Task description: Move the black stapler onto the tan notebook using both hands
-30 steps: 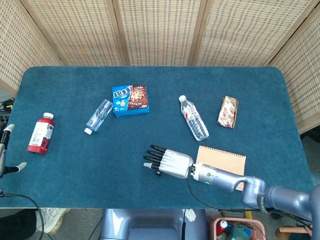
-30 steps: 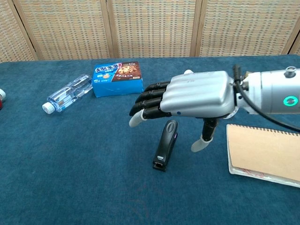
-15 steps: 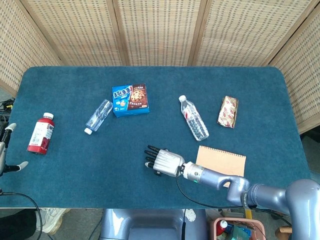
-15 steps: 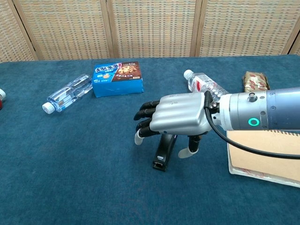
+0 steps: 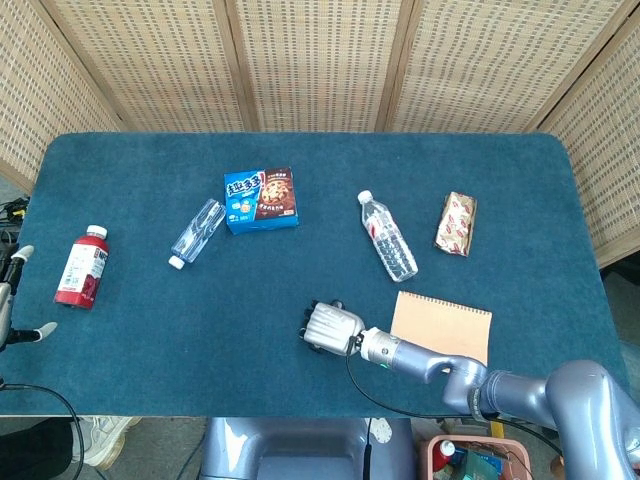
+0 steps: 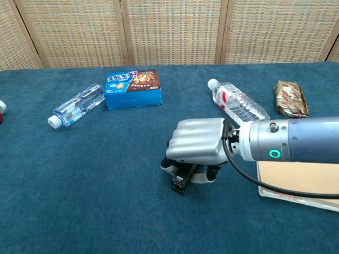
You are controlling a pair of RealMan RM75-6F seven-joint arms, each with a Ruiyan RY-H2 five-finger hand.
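The black stapler [image 6: 180, 183] lies on the blue cloth, only its near end showing under my right hand [image 6: 197, 141]. That hand has come down over it from above, fingers curled around both sides and gripping it; in the head view the right hand [image 5: 331, 327] hides the stapler fully. The tan spiral notebook [image 5: 445, 325] lies flat just right of the hand, also seen in the chest view as the notebook [image 6: 299, 177] under my forearm. My left hand [image 5: 12, 298] shows only at the far left table edge, fingertips apart, holding nothing.
On the blue table [image 5: 140, 340] lie a red bottle [image 5: 83, 266], a clear bottle [image 5: 197, 231], a blue cookie box [image 5: 262, 199], a water bottle [image 5: 388, 236] and a brown snack packet [image 5: 456, 223]. Wicker screens stand behind.
My right hand dropped from hovering spread above the stapler and its fingers curled around it. The left hand has stayed where it was.
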